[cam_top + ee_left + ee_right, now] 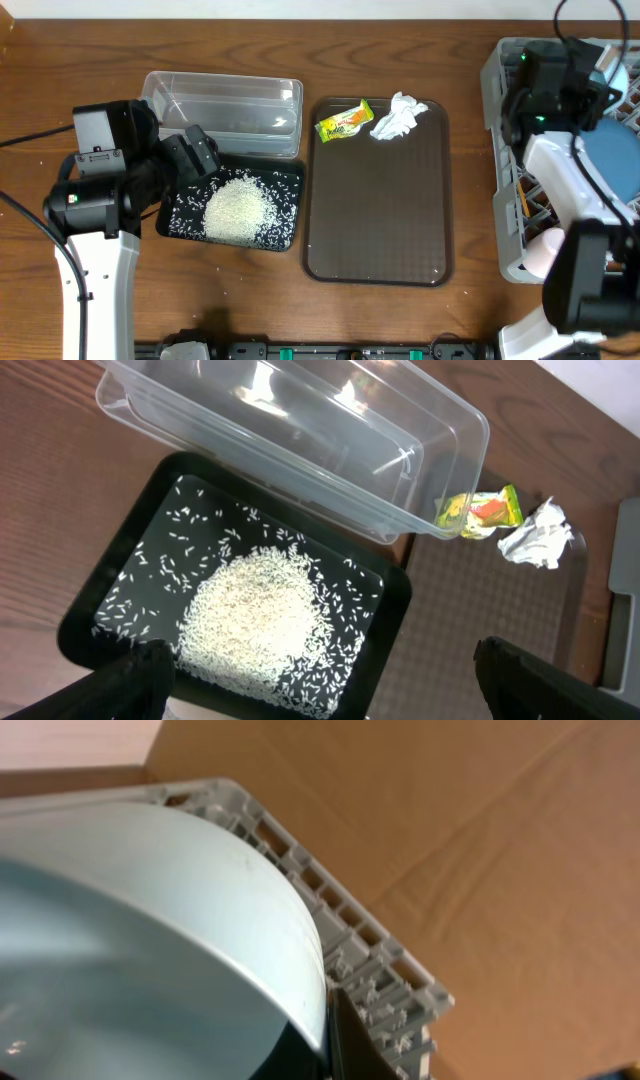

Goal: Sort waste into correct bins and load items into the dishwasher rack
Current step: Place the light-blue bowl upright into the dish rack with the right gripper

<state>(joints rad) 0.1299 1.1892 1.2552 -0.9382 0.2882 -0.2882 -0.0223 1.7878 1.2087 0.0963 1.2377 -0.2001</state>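
left wrist: left tool (320,665) spread above rice (262,615) in black tray (92,610); right tool (575,90) grip cannot tell.

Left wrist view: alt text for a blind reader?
A heap of white rice lies in a black tray, an empty clear tub behind it. A wrapper and tissue lie on the brown tray at right; the left gripper is open.
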